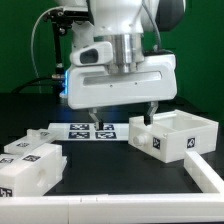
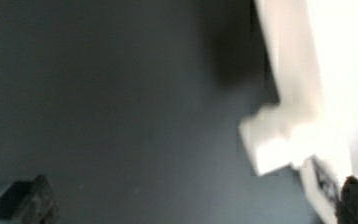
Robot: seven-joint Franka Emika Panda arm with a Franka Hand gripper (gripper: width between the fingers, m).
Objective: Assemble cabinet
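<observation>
White rail edges the dark counter closest to the lens, likely a stop to brace parts against. Largest in view, the Panda arm stands upright, its wrist pointing straight down over the dark counter. Its end effector hangs empty just above that counter, fingers spread wide. Just beside the marker board, on the exterior view's right, the open cabinet box rests on the counter. Left of the board and nearer the camera lie smaller cabinet pieces, probably laid apart so each can be grasped singly. The blurred wrist view shows a white shape I cannot identify.
</observation>
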